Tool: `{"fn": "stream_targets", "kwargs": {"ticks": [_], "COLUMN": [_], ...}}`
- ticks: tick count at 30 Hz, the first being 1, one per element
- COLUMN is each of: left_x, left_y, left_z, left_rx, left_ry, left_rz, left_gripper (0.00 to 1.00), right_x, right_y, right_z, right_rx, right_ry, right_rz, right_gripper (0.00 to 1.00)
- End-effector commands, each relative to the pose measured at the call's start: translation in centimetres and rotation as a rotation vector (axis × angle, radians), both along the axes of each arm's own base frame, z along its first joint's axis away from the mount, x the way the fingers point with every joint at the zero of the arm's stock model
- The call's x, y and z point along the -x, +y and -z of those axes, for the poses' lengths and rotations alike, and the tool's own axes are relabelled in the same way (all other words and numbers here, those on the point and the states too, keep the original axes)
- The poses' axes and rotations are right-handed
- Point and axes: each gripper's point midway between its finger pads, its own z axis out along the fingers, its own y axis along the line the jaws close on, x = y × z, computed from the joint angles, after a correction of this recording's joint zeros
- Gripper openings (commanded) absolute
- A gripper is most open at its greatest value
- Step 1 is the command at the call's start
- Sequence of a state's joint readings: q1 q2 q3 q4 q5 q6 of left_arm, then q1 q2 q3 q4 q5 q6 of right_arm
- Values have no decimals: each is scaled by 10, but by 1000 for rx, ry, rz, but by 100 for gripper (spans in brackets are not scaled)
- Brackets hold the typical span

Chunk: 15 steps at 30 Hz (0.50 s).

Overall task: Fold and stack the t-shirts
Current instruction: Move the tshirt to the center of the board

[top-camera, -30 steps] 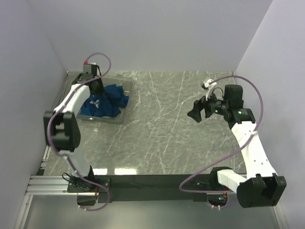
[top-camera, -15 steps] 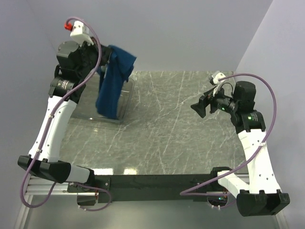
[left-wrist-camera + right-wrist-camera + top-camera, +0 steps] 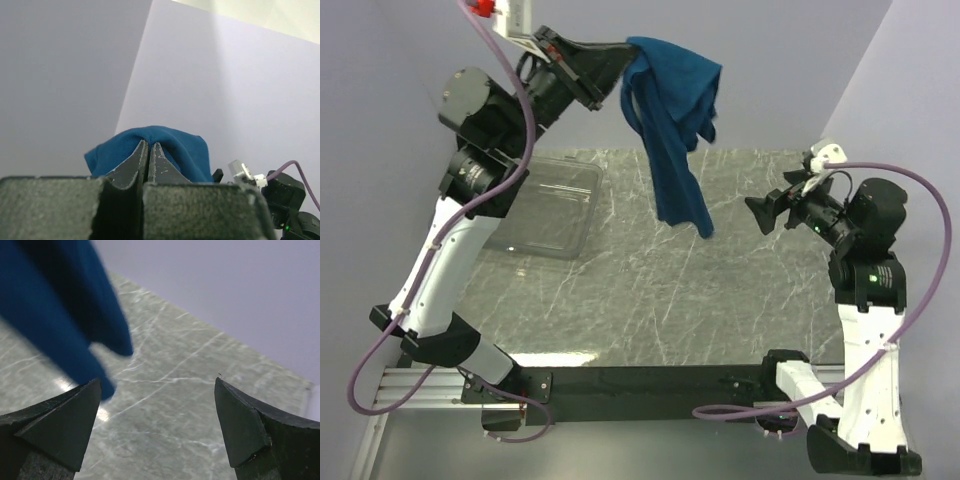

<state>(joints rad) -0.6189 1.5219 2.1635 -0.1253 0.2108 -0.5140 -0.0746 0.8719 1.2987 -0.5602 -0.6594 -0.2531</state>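
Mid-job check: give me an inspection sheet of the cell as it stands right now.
Surface: grey marbled table.
Job's things: one dark blue t-shirt, hanging bunched in the air, apparently off the surface.
Clutter: clear plastic bin at the far left, nothing visible inside.
Tools: left tool shut on the t-shirt, raised high; right tool open, holding nothing, facing the hanging cloth.
Cables: a purple cable loops along each arm, apart from the shirt.
Surroundings: plain pale walls on three sides; nothing else seen.
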Motion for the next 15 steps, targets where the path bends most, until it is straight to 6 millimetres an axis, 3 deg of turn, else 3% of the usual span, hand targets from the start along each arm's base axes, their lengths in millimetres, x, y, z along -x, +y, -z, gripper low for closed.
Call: {"fn": "stream_targets", "kwargs": {"ticks": [1, 2, 4, 5, 7, 8, 10, 11, 13, 14, 15], "left_x": [-10, -18, -20, -27, -31, -41, -53, -65, -77, -85, -85], "left_y": [-19, -27, -37, -47, -60, -71, -80, -80, -79, -70, -69], "left_z": [12, 32, 50, 76, 106, 148, 200, 255, 312, 352, 368], "left_rx": [9, -16, -26, -63, -84, -131, -157, -202, -240, -275, -299], "left_ry": [27, 70, 119, 168, 245, 326, 461, 565, 675, 735, 757], "left_rz": [21, 27, 49, 64, 92, 100, 82, 30, -30, -108, -117], "left_gripper": [0, 0, 0, 0, 0, 0, 1, 2, 25, 36, 47], "right_x": [5, 6, 10, 10, 14, 13, 16, 14, 20, 23, 25], "right_y": [-23, -25, -30, -31, -31, -31, -22, -18, -2, 4, 13], "right_z": [-30, -28, -23, -15, -8, 6, 23, 44, 69, 94, 110], "right_rx": [11, 16, 25, 26, 28, 29, 31, 30, 22, 10, 2], "right_ry": [-88, -85, -78, -57, -47, -16, 18, 69, 132, 206, 258], "right_rz": [143, 158, 186, 194, 195, 187, 132, 104, -7, -56, -117], "right_gripper": [100, 100, 100, 100, 100, 100, 100, 100, 100, 99, 98]}}
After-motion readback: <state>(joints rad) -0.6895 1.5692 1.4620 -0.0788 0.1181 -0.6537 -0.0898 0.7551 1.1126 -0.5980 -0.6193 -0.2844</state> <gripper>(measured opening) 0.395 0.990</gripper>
